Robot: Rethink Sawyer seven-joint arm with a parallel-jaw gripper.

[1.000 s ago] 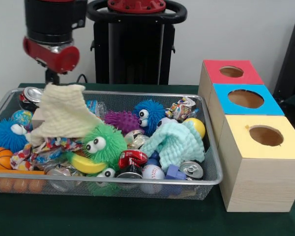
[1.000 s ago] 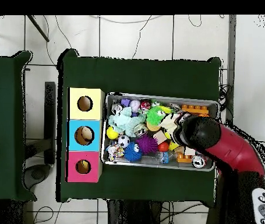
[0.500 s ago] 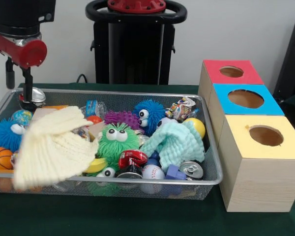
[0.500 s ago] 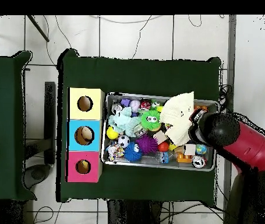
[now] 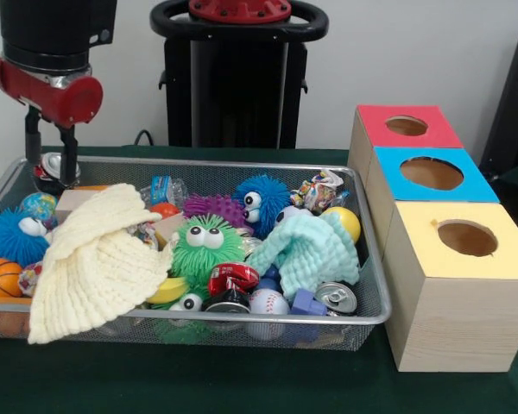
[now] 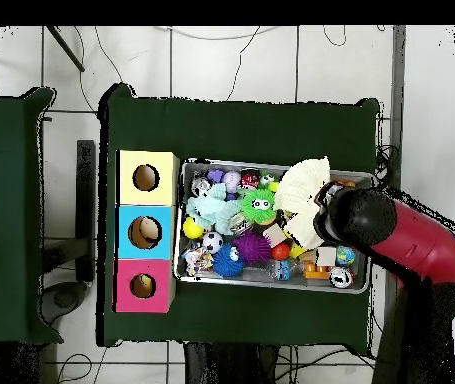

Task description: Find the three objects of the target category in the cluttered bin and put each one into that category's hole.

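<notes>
**A:** Front view first. What does it show?

**B:** A wire mesh bin [image 5: 373, 316] sits on a dark green table [image 5: 242, 379], heaped with toys and rubbish. My gripper [image 5: 47, 155] hangs over the bin's far corner on the picture's left. Its two dark fingers [image 5: 67, 155] point down, set apart, with nothing between them, so my jaws are open and empty. Just below and in front, a cream knitted cloth [image 5: 91, 267] lies crumpled, spilling over the near rim. Beside it are a fuzzy green ball with googly eyes [image 5: 205, 250], a blue spiky ball with eyes [image 5: 261, 203], a pale mint cloth [image 5: 306, 250], crushed drink cans [image 5: 337, 297], a small baseball [image 5: 268, 304] and a miniature basketball [image 5: 0, 278].

**A:** And the holes?

**B:** To the picture's right, three wooden boxes stand in a row, topped red [image 5: 406, 126], blue [image 5: 432, 173] and yellow [image 5: 466, 237], each with one round hole. I cannot see inside them.

**A:** Now the overhead view.

**B:** My red arm [image 6: 411, 245] reaches in from the lower right, its dark wrist hiding the gripper. The cream knitted cloth [image 6: 303, 185] fans across the bin's upper edge. The three boxes line the bin's left side.

**A:** How far along are you?

**B:** The task doesn't name the category. If it is cloths, both visible ones lie in or on the bin, so I judge delivery not yet done.
</notes>
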